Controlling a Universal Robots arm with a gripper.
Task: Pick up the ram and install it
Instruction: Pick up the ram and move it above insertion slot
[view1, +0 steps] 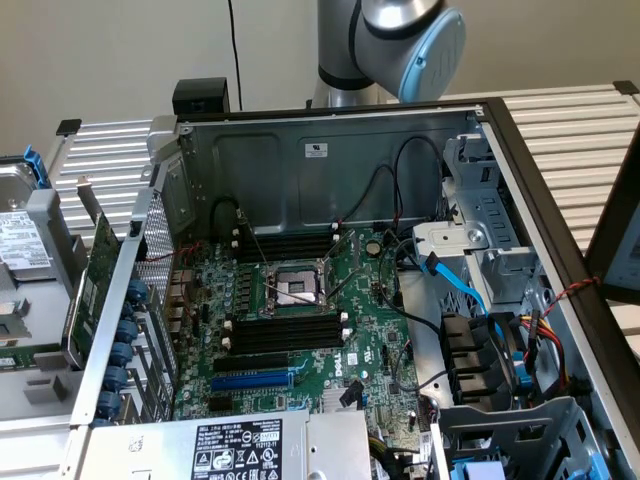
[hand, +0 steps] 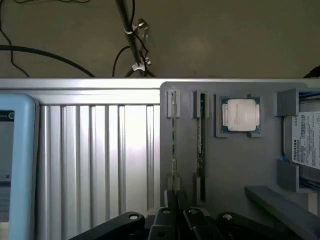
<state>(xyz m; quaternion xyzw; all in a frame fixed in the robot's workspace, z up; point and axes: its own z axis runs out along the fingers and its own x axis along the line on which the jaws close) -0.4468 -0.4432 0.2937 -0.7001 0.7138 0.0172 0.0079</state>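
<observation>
**Wrist view.** The end effector (hand: 176, 199), its fingers closed together, is above a grey holder tray (hand: 235, 170) that lies on the ribbed metal surface (hand: 95, 150). The ram (hand: 173, 135) stands on edge in the tray slot closest to the bare ribs. The fingertips line up with the end of the ram nearest them (whether they touch it cannot be judged). A second stick (hand: 201, 135) stands parallel in the neighbouring slot, between the ram and a processor (hand: 240, 114). A hard drive (hand: 306, 142) sits beyond the processor.

**Exterior view.** The computer case (view1: 300, 160) is open, with the motherboard (view1: 375, 345) exposed. Black memory slots (view1: 288, 332) flank the processor socket (view1: 297, 287). The arm (view1: 410, 40) rises behind the case.
</observation>
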